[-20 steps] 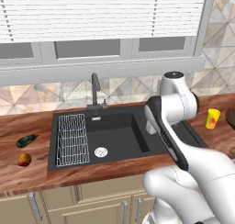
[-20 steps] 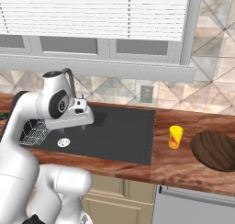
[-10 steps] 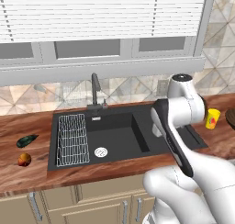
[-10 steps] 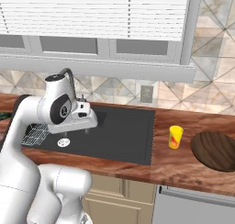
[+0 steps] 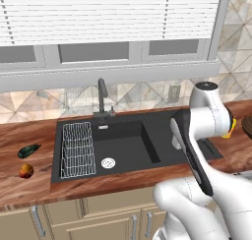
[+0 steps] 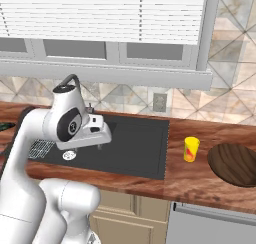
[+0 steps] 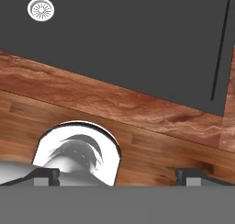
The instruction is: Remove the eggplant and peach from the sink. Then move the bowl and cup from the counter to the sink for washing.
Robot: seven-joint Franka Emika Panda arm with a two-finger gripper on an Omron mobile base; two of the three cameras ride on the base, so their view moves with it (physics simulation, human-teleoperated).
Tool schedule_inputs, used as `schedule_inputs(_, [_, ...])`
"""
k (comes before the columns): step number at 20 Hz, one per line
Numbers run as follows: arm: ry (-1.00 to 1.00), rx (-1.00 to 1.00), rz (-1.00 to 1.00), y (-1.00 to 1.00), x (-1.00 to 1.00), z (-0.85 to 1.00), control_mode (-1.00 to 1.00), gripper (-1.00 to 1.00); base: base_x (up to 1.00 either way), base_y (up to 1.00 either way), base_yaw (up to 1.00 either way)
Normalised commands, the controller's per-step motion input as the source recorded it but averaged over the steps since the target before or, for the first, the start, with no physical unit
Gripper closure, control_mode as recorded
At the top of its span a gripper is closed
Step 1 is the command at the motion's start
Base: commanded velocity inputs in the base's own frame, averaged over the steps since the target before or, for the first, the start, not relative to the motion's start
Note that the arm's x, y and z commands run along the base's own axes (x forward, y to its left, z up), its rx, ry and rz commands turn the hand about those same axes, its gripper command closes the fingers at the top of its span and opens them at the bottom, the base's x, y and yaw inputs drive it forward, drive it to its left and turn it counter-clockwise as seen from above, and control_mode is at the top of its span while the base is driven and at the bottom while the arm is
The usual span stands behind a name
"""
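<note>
- The claw (image 7: 117, 173) is released: its two dark tips sit far apart at the bottom of the hand view, with nothing between them.
- It hangs over the front edge of the sink (image 7: 137, 44) and looks down on the black basin floor and the strip of wooden counter (image 7: 114, 103) in front of it.
- In the hand view the silver drain (image 7: 41, 9) lies far up and to the left of the claw, well apart from it.
- In the right base view the hand is above the sink (image 6: 135, 148), near its left half; the two fingertips show just below it.
- The cup (image 6: 190, 149), yellow with a red mark, stands upright on the counter just right of the sink (image 5: 147, 135), well to the right of the claw.
- The bowl (image 6: 235, 164) lies on the counter farther right again, beyond the cup and apart from it.
- The eggplant (image 5: 28, 150) lies on the counter left of the sink, far to the claw's left.
- The peach (image 5: 26, 170) rests on the counter just in front of the eggplant, close to it but not touching.
- The wire rack (image 5: 78, 149) sits in the sink's left part, and the drain (image 5: 108, 162) is just right of it.
- The faucet (image 5: 102, 97) stands at the sink's back edge.
</note>
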Motion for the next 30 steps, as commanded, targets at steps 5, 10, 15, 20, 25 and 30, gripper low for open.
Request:
schedule_inputs(5, [0.0, 0.0, 0.0, -0.23, -0.17, 0.0, -1.0, -1.0, 0.0, 0.0, 0.0])
schedule_inputs(10, [0.0, 0.0, 0.0, -0.25, -0.18, 0.0, -1.0, -1.0, 0.0, 0.0, 0.0])
schedule_inputs(15, [-0.01, -0.01, -0.01, -0.22, -0.09, 0.0, -1.0, -1.0, 0.0, 0.0, 0.0])
schedule_inputs(20, [0.0, -0.02, -0.04, -0.21, -0.02, 0.0, -1.0, -1.0, 0.0, 0.0, 0.0])
schedule_inputs(25, [-0.01, -0.04, -0.07, -0.24, -0.04, 0.0, -1.0, -1.0, 0.0, 0.0, 0.0])
schedule_inputs(30, [-0.01, -0.06, -0.07, -0.24, -0.03, 0.0, -1.0, -1.0, 0.0, 0.0, 0.0])
